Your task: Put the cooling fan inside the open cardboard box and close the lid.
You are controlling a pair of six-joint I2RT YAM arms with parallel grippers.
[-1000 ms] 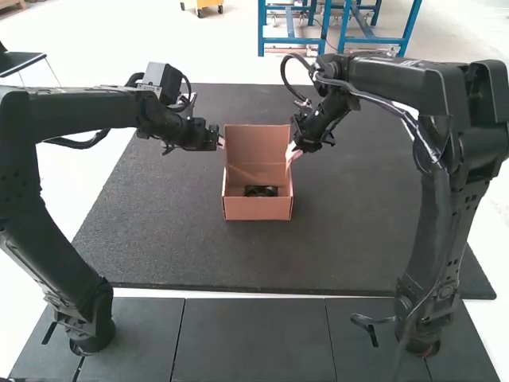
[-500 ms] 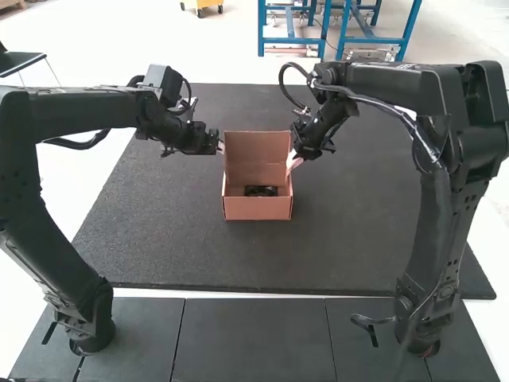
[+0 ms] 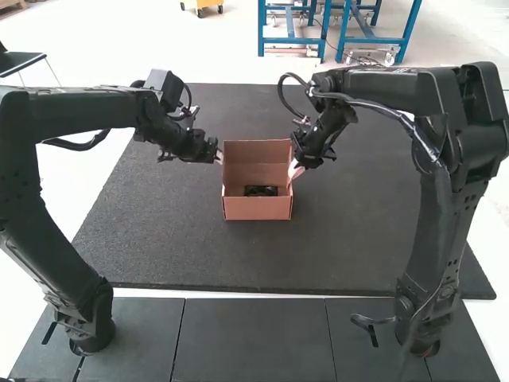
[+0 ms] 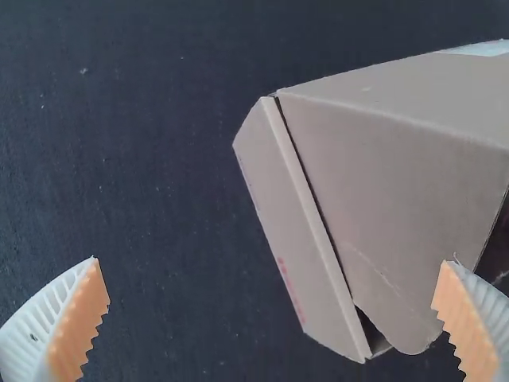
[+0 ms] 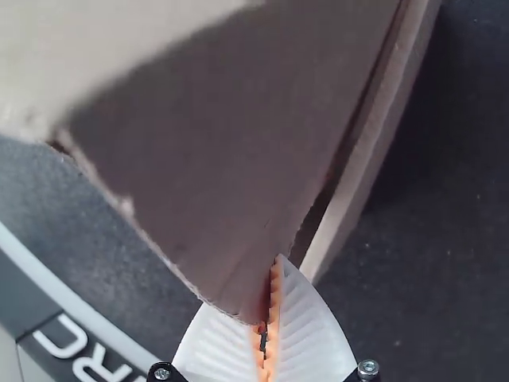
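Note:
The cardboard box (image 3: 256, 204) stands mid-mat with its lid (image 3: 256, 153) raised about upright behind the opening. Inside on the floor lies the dark cooling fan (image 3: 258, 190). My right gripper (image 3: 297, 165) is at the lid's right edge, shut on the side flap (image 5: 238, 239); its fingers (image 5: 298, 334) pinch the cardboard edge, the gripper (image 5: 266, 322) fully closed on it. At the lid's left edge my left gripper (image 3: 213, 151) is open. The lid's left flap (image 4: 302, 263) lies between its wide-spread pads (image 4: 75, 314), gripper (image 4: 270, 326) not touching it.
The black rubber mat (image 3: 159, 231) covers the table around the box, with free room in front and to both sides. Both arms reach in from the sides at lid height.
The lid has swung from leaning back to roughly upright. The right gripper came forward and down with the flap. The left gripper followed the lid's left edge the same way.

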